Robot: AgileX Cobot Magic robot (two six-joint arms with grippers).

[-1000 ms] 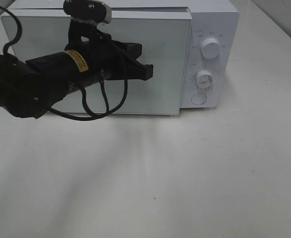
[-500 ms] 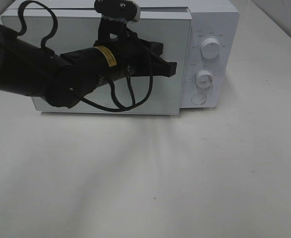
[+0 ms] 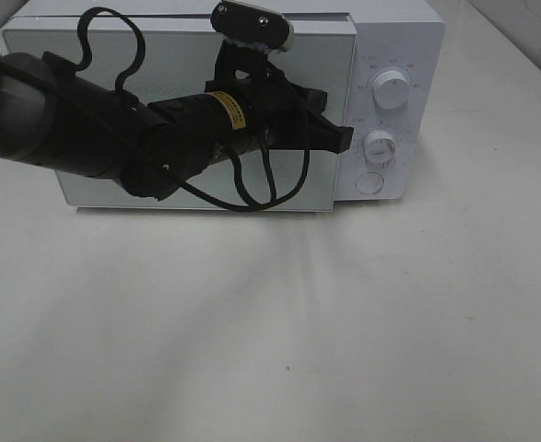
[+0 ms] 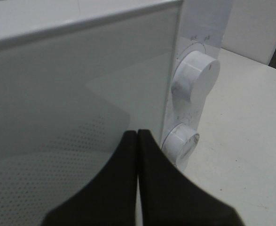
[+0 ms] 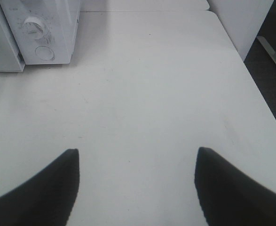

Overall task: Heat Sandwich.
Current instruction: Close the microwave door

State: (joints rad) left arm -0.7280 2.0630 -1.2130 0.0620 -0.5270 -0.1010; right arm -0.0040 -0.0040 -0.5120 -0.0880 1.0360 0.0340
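- The left gripper (image 3: 342,138), jaws pressed together and empty, points at the slightly open microwave (image 3: 394,28) door's edge, near the lower knob (image 3: 379,145).
- The right gripper (image 5: 138,151) has its jaws spread above the table (image 5: 152,70).
- The sandwich is hidden; I cannot tell its place.

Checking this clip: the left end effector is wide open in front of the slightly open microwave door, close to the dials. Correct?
No: the left end effector is shut, fingers pressed together, as the left wrist view shows. It is in front of the slightly open microwave door, close to the dials.
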